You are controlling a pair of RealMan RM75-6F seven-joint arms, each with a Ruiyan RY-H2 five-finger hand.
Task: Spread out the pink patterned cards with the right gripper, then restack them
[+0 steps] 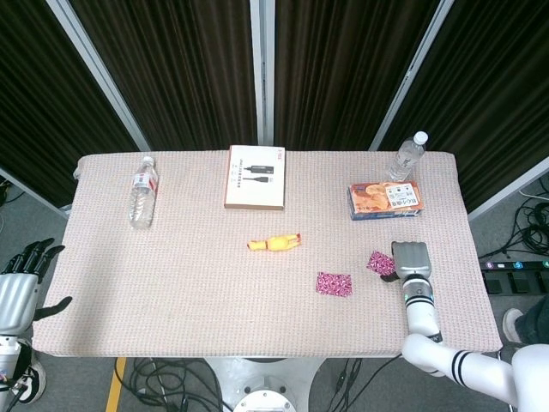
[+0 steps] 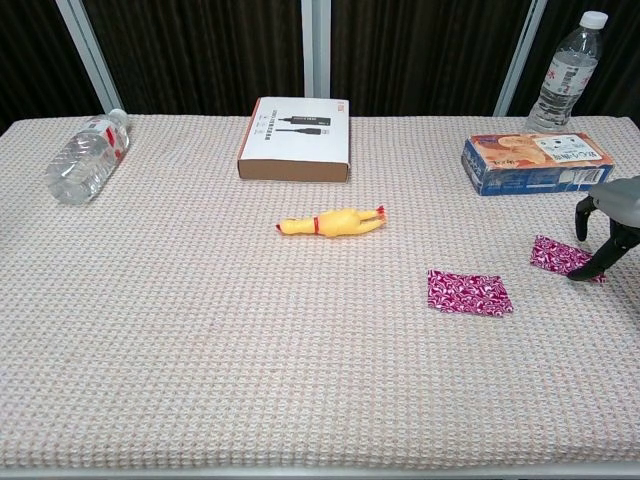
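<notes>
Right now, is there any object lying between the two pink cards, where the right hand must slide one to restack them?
Nothing visible. The right hand touches the card near the table edge; only bare mat separates it from the other card.

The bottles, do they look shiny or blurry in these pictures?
Chest view: the clear plastic bottle lying on its side shows bright glints, and the upright clear bottle looks sharp against the dark curtain. Head view: both bottles are small but not blurred; light is even, shadows faint.
</notes>
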